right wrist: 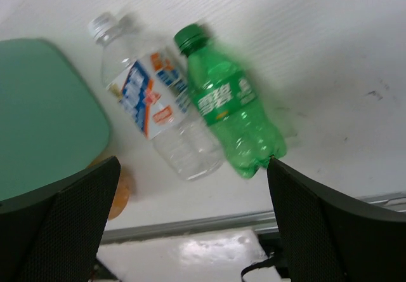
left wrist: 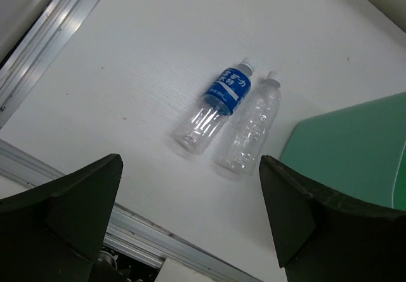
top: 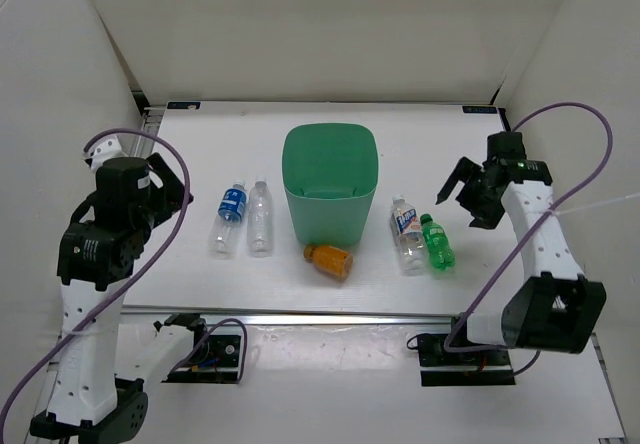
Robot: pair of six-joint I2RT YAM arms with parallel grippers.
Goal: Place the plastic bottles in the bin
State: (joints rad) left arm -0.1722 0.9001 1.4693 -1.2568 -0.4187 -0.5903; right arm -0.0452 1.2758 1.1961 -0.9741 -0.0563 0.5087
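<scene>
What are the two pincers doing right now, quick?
Left pincer: open, holding nothing.
Right pincer: open, holding nothing.

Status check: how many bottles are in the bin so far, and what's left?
Nothing done yet: all five lie on the table, outside the bin. In hand: nothing; left gripper and right gripper are open and empty. Remaining: blue-label bottle, plain clear bottle, orange bottle, white-blue-label bottle, green bottle.
</scene>
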